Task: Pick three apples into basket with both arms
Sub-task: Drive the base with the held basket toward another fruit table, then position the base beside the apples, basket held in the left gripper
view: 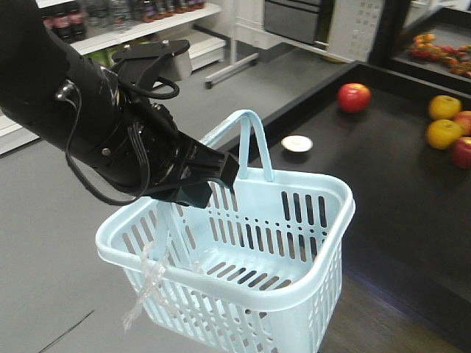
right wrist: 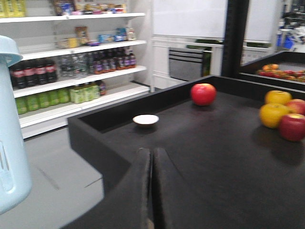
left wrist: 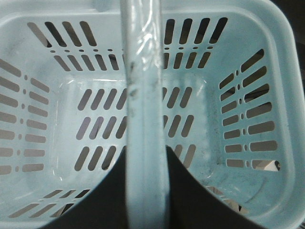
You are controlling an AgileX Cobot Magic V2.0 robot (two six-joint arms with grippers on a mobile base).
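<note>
Three red apples lie on the table and none in the basket, whose slotted bottom shows bare in the left wrist view. The left end effector is clamped on the handle, so the basket hangs from it, with the table's edge just to the basket's right.

Seen from the basket, the lone apple sits beyond it and to its right, well apart. A small white dish lies between the two. The second apple and third apple lie farther right of the basket, close against two yellow fruits.

The right end effector has its fingers pressed together with nothing between them. It points away from the basket, which shows only as a pale edge at the left of its view. The lone apple is ahead of it and slightly right, while the pair is off to its right.

With the left arm taken up by the basket, the right arm looks to be the only one free to pick. It would have to spread its fingers first. The apples are round, so there is no long axis to line up with, and each would then need to be carried back left to the basket
</note>
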